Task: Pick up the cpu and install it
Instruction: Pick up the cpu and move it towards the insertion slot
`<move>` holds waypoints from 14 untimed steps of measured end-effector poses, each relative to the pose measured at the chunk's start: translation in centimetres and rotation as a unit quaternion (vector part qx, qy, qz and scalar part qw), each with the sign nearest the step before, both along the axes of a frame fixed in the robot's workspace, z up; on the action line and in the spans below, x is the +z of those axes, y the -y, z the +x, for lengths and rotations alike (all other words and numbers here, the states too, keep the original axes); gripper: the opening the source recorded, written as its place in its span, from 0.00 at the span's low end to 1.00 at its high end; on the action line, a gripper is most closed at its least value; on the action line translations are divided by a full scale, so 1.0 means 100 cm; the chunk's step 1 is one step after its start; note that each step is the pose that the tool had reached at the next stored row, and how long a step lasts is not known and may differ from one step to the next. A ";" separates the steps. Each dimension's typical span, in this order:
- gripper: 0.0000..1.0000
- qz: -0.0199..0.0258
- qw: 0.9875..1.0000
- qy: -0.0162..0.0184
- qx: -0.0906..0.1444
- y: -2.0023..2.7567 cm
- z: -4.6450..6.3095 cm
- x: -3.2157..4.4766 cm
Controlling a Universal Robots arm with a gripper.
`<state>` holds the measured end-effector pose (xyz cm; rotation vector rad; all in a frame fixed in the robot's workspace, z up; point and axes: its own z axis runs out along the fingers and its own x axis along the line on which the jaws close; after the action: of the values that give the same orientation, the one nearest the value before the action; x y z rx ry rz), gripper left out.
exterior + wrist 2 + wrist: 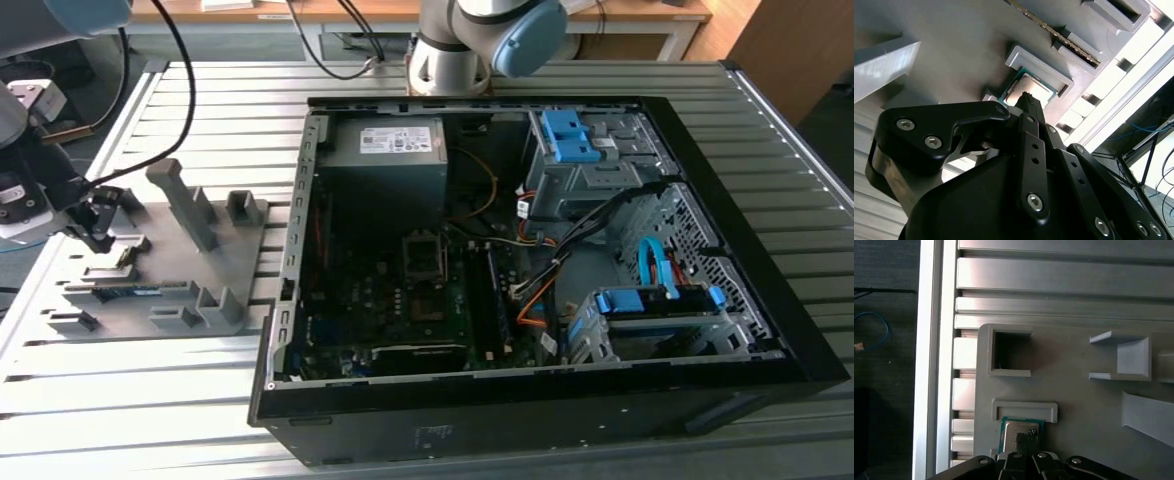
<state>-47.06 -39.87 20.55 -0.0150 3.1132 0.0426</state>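
Sitting in one grey holder (1079,405), one cpu (1012,433) seemingly touches the pincer (1026,436).

Lit brightly in the exterior view, with glare washing the ribbed desk (134,400) pale toward 7 o'clock. Falls into deep shadow inside the open computer case (534,420) at centre. Burns out to white along the desk slats in the second wrist view. In the first wrist view, a dull gleam on the cpu (1009,430) and a black-shadowed square pocket in the grey holder (1079,405).
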 end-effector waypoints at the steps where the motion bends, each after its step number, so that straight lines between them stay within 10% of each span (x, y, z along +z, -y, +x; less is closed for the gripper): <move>1: 0.10 0.000 1.000 0.000 0.000 0.0000 0.000 0.0000; 14: 0.16 0.000 1.000 0.000 0.000 0.0000 0.000 0.0000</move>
<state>-47.10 -39.87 20.55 -0.0151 3.1132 0.0426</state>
